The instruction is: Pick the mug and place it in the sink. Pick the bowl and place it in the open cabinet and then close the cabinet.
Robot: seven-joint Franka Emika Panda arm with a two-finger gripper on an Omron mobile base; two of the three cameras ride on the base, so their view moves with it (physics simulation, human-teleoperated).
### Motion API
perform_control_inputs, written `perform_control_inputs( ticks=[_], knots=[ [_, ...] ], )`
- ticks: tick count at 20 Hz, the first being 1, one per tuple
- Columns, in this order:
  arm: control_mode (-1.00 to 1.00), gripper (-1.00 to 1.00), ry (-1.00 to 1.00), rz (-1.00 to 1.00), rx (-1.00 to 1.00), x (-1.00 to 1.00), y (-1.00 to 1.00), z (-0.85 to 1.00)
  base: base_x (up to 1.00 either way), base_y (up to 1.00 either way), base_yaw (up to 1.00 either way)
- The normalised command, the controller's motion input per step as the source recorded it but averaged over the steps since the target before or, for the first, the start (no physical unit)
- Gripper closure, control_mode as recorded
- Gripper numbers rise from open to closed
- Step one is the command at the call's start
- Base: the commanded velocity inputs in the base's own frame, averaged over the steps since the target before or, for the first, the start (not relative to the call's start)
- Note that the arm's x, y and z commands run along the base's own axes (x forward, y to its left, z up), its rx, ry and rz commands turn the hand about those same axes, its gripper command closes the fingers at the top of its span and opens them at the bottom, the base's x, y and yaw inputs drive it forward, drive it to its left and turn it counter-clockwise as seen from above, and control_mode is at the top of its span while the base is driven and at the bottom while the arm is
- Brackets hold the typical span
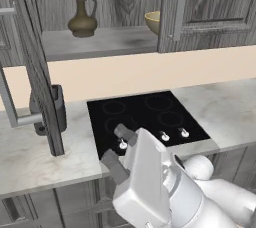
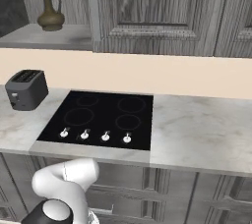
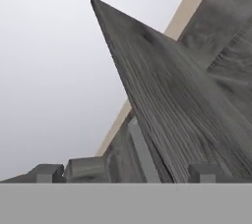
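Standing open above the bench (image 1: 35, 157), the cabinet (image 1: 210, 7) shows its grey shelf (image 1: 100, 42) in the left base view. On that shelf the bowl (image 1: 154, 21) sits at the right end, partly hidden by the edge of the right door, whose silver bar handle (image 1: 178, 9) runs upright just beside it. A brown narrow-necked jug (image 1: 82, 14) stands upright on the shelf to the bowl's left, apart from it. The left door (image 1: 35, 62) is swung out toward the camera over the left part of the bench, and a dark toaster (image 1: 50, 109) shows behind it, near the back edge of the bench.

A black cooktop (image 1: 145, 114) is set into the bench toward its front edge, with a row of silver knobs (image 1: 165, 135) along its near side.

The tool (image 1: 116, 149) is seen low in front of the cooktop, its two dark fingers (image 1: 125, 133) spread wide apart with nothing between them. In the hand view the finger tips (image 3: 47, 173) stand well apart, and past them rises the edge of a woodgrain door (image 3: 167, 100) with a silver bar handle (image 3: 142, 152) beside it.

In the right base view the jug (image 2: 50, 8) stands on the shelf at upper left, and the toaster (image 2: 25, 89) sits left of the cooktop (image 2: 98, 117).
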Motion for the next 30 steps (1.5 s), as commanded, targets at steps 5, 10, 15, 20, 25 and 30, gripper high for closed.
perform_control_inputs(
  ticks=[5,10,15,20,25,30],
  knots=[
    [-1.0,-1.0,0.3,-0.09,0.16,-0.96,0.2,0.0,0.0,0.0,0.0],
    [-1.0,-1.0,0.23,-0.12,0.26,-0.82,0.25,0.04,0.0,0.0,0.0],
    [-1.0,-1.0,0.26,-0.16,0.34,-0.83,0.24,0.05,0.0,0.0,0.0],
    [-1.0,-1.0,0.25,-0.16,0.34,-0.77,0.37,0.01,0.0,0.0,0.0],
    [-1.0,-1.0,0.09,-0.17,0.19,-0.85,0.39,0.0,0.0,0.0,0.0],
    [-1.0,-1.0,0.04,-0.18,0.18,-0.99,0.07,-0.01,0.0,0.0,0.0]
  ],
)
